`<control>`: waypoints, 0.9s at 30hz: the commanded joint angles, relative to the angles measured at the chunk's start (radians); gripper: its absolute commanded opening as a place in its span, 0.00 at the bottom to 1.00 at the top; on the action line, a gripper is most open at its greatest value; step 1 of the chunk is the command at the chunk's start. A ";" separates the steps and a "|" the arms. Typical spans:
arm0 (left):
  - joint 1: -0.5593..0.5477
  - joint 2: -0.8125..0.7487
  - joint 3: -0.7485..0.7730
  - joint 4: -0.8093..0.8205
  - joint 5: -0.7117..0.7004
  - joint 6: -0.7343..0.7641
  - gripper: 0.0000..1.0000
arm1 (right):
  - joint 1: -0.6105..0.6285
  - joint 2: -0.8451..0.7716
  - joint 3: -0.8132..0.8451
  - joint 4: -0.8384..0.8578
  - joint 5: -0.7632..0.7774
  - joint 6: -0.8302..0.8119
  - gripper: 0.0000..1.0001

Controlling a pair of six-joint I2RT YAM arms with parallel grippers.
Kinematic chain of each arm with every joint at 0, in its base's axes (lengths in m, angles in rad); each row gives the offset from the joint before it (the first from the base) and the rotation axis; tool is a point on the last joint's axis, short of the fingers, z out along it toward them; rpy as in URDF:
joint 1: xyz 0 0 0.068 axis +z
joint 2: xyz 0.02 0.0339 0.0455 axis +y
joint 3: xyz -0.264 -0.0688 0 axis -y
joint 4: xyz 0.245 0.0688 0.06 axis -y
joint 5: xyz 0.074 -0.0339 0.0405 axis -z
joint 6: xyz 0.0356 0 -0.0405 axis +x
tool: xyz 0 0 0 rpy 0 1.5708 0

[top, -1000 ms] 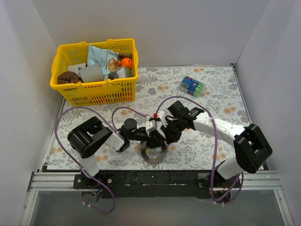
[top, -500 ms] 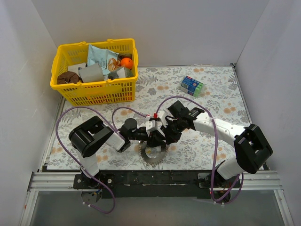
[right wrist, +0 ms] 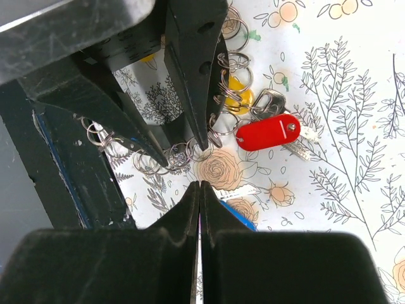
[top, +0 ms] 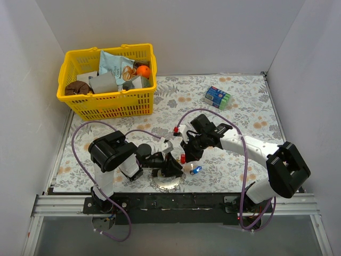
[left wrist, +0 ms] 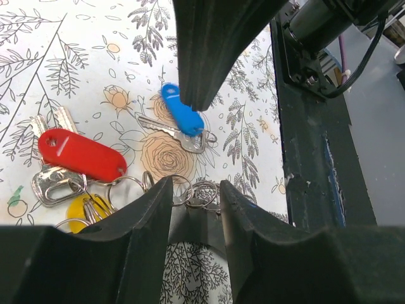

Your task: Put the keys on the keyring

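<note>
1. In the top view the keyring lies flat on the desk, at about 6 o'clock of it, close to the near edge and between my two arms.
2. My left tool is spread. Its two tips stand on either side of the ridged edge of the keyring, and I do not see them closed on it.
3. My right tool is pressed together, the two fingers meeting in one thin line. I cannot tell if something thin is caught between them. In the top view it hangs at about 1 o'clock from the left tool, just above the edge of the keyring.
4. The red key and the yellow key lie at the edge of the keyring, touching its small rings. The pictures do not show clearly whether they are already threaded on.
5. The blue key lies alone on the desk, at 12 o'clock from the left tool's tips in the left wrist view. It is just beside the keyring but not joined to it.
6. My judgement is that the task is not finished. At least the blue key must be put on, and the red and yellow ones need a check.
</note>
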State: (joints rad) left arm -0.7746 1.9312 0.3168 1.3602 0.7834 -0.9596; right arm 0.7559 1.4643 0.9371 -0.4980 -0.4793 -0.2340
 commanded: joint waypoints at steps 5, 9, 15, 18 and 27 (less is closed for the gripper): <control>0.011 -0.038 -0.024 0.416 -0.065 -0.004 0.36 | 0.003 -0.033 -0.011 0.029 -0.016 0.005 0.01; 0.024 -0.069 -0.024 0.405 -0.059 -0.001 0.36 | 0.003 -0.035 -0.017 0.041 -0.019 0.009 0.01; 0.029 -0.132 -0.002 0.341 -0.050 0.009 0.40 | -0.001 -0.061 -0.034 0.079 0.010 0.044 0.01; 0.029 -0.184 0.021 0.266 -0.041 0.025 0.43 | -0.013 -0.076 -0.049 0.104 0.024 0.073 0.01; 0.041 -0.513 0.088 -0.273 -0.211 0.171 0.79 | -0.075 -0.228 -0.148 0.220 0.256 0.281 0.36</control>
State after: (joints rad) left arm -0.7464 1.5913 0.3546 1.3041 0.7105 -0.8951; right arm 0.7151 1.3388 0.8318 -0.3756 -0.3862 -0.0917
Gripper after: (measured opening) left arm 0.688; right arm 0.245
